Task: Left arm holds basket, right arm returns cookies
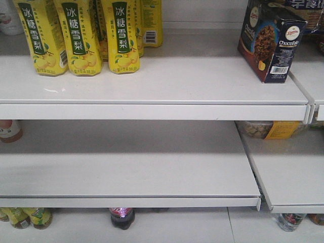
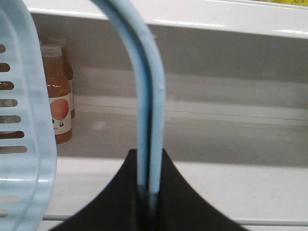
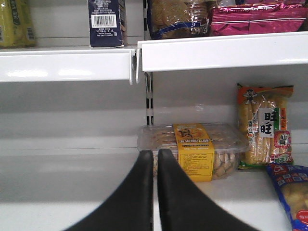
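In the front-facing view, the cookies (image 1: 271,40) are standing upright at the right end of the upper shelf (image 1: 152,83), turned at an angle so the barcode side is facing outward. Yellow drink bottles (image 1: 81,35) are standing in a group at the left end of the same shelf, well apart from the box. The middle shelf (image 1: 126,162) is lying bare across most of its width.

In the left wrist view, the left end effector (image 2: 148,192) is clenching the two light blue hoop handles (image 2: 147,96) of the basket (image 2: 21,144), whose slotted side is filling the left edge. An orange juice bottle (image 2: 55,96) is standing on the shelf behind.

In the right wrist view, the right end effector (image 3: 156,192) is pressing its fingers together with nothing between them, pointing toward a clear tub of biscuits (image 3: 192,149). The cookies (image 3: 107,21) are sitting on the shelf above, at its right edge.
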### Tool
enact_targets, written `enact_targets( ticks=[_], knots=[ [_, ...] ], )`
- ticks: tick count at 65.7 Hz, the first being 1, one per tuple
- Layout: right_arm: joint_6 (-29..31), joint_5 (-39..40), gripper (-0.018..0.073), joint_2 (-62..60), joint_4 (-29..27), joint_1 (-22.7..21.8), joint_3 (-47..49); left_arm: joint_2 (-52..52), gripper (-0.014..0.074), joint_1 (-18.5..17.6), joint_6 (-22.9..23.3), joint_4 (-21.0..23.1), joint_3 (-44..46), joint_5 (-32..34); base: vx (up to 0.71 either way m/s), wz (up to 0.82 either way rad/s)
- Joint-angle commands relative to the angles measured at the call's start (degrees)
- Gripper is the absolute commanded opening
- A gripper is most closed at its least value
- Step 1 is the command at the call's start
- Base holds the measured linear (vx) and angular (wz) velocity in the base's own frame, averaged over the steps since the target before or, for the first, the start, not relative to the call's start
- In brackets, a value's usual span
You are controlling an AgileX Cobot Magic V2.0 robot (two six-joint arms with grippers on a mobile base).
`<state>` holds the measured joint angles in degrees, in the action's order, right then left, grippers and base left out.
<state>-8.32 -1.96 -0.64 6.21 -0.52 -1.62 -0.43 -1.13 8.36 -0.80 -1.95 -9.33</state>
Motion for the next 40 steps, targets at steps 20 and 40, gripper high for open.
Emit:
enact_targets(
  ticks=[20,40],
  knots=[
    [0.15,3.77,-0.0011,-0.73,0.56,-0.03,-1.08,-0.99,-0.0006,0.10,-1.20,-0.65,1.74,5.65,0.00,0.00],
    [0.15,3.77,-0.0011,-0.73,0.56,-0.03,-1.08,-0.99,-0.0006,0.10,-1.20,-0.65,1.74,5.65,0.00,0.00]
  ],
)
